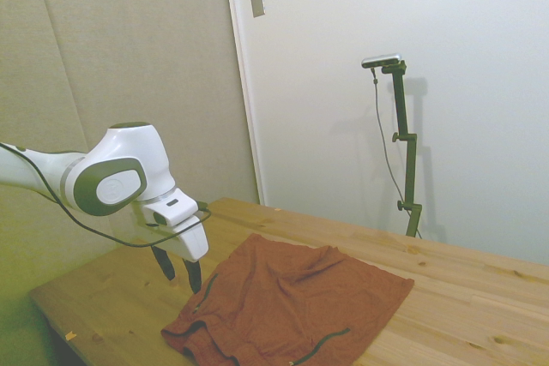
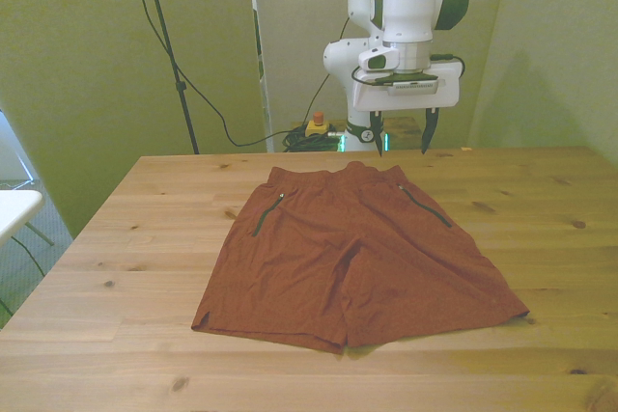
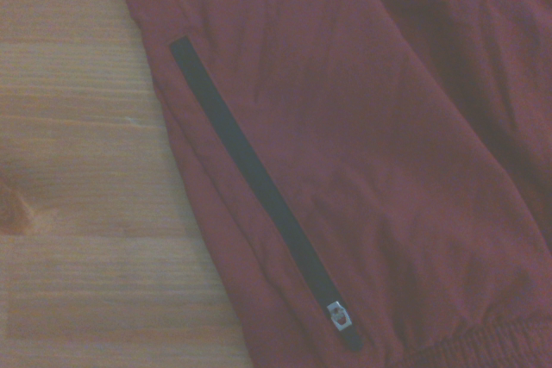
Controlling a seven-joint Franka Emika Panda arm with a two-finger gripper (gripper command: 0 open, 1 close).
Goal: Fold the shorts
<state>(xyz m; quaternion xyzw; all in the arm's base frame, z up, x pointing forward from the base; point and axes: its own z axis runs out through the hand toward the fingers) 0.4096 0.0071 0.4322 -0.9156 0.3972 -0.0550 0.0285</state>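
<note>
Wooden table (image 2: pixel 116 238) fills the lower half of the front view, with bare board on both sides of the shorts (image 2: pixel 352 258) and along the near edge. Shorts lie flat and unfolded at centre frame, waistband toward the top, hems toward the bottom. Gripper (image 2: pixel 401 140) hangs above the waistband at upper centre, fingers spread wide, holding nothing. The wrist view resolves the dark pocket zipper (image 3: pixel 259 187) and its small pull.

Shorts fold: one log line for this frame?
stage: pre-grasp | shorts: flat, unfolded on table | gripper: open, empty, above waistband end | wrist view: zip pocket
</note>
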